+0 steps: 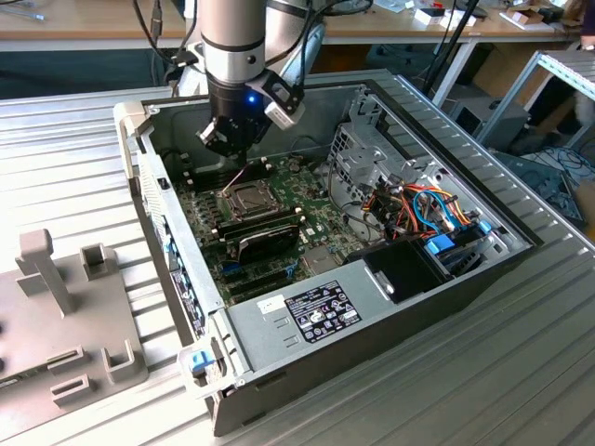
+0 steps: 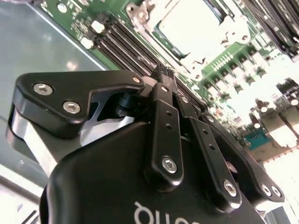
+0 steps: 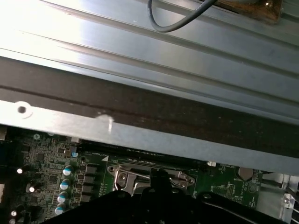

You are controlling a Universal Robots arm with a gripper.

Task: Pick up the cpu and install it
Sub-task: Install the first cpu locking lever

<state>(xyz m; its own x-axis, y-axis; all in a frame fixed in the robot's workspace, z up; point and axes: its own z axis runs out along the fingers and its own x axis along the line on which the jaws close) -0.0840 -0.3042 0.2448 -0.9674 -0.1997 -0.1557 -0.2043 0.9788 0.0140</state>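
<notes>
The cpu is a small silvery-grey square lying flat inside the dark socket on the green motherboard. In the second wrist view the cpu shows bright, with the socket's metal frame around it. My gripper hangs a little above the board, just behind the socket and near the case's back wall. Its black fingers meet at the tips, shut, and I see nothing between them. A thin lever rises slanted from the socket toward the gripper. The gripper's dark tips sit behind the metal frame.
A black oblong module lies just in front of the socket. On the exterior view's right, a metal drive cage, coloured cables and a power supply crowd the case. A grey fixture stands outside on the exterior view's left. The case wall is close behind the gripper.
</notes>
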